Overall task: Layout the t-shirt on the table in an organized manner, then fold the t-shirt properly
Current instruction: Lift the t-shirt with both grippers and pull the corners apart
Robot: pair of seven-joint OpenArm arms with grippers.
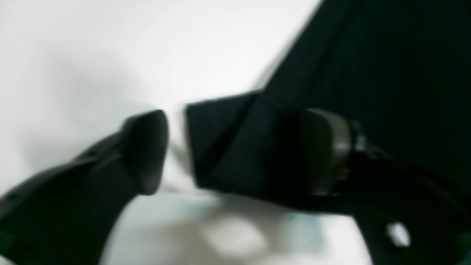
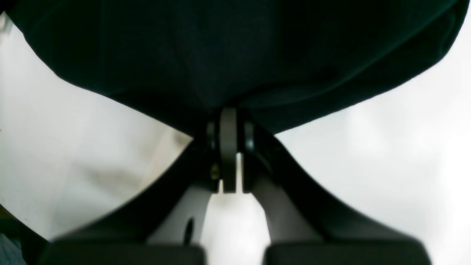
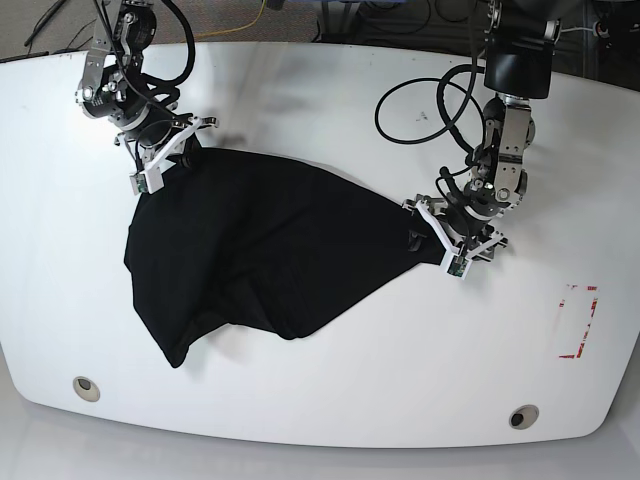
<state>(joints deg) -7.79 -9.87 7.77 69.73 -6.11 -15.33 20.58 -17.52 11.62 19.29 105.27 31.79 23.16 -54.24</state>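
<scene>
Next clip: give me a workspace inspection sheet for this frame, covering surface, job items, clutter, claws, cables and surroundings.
Surface: glossy white table, two round holes near the front edge, red rectangular outline at one side.
Job's things: black t-shirt rumpled, not yet laid flat, stretched between the two arms.
Clutter: nothing seen.
Claws: right claw shut on a t-shirt edge; left claw has its jaws apart around a t-shirt corner, with a gap showing at one finger.
Cables: black cable loops over the table by the left arm.
Surroundings: floor and more cables beyond the far edge.
</scene>
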